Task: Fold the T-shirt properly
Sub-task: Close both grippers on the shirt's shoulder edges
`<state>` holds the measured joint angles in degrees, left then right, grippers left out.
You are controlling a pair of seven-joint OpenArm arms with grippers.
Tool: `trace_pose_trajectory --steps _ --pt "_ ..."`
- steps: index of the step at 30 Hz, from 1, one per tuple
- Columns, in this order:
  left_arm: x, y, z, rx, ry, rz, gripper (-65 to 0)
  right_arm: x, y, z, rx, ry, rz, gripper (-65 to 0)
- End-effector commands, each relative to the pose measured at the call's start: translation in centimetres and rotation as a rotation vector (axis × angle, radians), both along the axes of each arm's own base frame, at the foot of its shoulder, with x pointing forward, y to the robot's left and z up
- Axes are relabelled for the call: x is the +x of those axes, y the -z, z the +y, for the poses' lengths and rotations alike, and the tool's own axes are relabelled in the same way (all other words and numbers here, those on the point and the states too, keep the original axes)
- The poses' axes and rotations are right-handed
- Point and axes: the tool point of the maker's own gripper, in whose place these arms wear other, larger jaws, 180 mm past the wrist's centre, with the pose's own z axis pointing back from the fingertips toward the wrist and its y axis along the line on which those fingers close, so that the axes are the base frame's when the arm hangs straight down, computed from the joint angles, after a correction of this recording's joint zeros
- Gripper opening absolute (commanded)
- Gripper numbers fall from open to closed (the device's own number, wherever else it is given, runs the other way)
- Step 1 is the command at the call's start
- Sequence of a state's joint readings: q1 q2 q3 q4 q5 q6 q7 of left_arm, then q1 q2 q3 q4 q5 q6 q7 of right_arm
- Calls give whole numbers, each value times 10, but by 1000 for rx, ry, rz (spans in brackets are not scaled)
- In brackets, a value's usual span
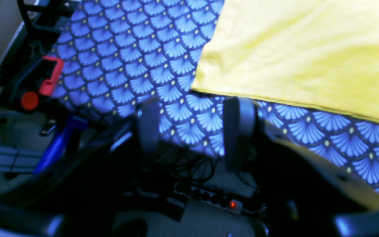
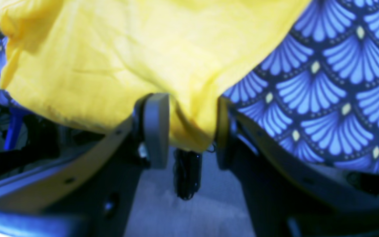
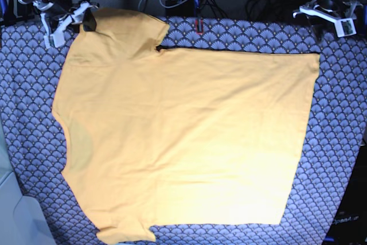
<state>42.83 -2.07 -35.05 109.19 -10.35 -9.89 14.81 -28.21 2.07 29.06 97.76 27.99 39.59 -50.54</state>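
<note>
Yellow-orange thin-fabric T-shirt (image 3: 183, 136): right gripper (image 2: 186, 131) holds the sleeve edge between half-closed fingers; close firmly before lifting. Left gripper (image 1: 192, 131) stands part open, empty, near the hem.

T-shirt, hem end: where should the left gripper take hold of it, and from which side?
Take the T-shirt at its hem corner, probably coming in from the table's back edge. The shirt lies flat on the patterned cloth, so only an edge gives purchase. The left gripper stands open just off that edge, holding nothing, while the right gripper already has the sleeve between its fingers.
</note>
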Motion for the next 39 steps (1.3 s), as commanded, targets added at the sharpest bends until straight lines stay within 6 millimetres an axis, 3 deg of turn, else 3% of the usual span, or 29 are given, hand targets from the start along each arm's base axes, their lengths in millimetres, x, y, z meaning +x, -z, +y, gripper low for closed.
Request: trace_pose_trajectory --steps 1,3,8,11,16,23,28,39 --pt "2 -8 2 16 3 -27 -347 -36 24 8 -22 -63 185 -426" --pt "1 -7 2 15 2 -24 -348 -36 24 7 -24 -63 191 -461" --pt "11 -3 6 12 -6 -35 -344 -35 24 7 -25 -64 191 -650" --pt "11 4 8 -2 -15 -28 -342 -35 24 6 -27 -63 190 -650" --pt "33 2 8 -19 -30 -84 -342 -34 23 6 -29 -63 187 -650" --pt "47 38 16 -87 -88 -57 -342 -33 23 2 -40 -72 188 -650" --pt "46 64 19 -125 -125 -16 -342 -33 22 -1 -46 -73 188 -650" --pt "54 84 20 -165 -147 6 -343 -33 22 -1 -47 -73 188 -650"
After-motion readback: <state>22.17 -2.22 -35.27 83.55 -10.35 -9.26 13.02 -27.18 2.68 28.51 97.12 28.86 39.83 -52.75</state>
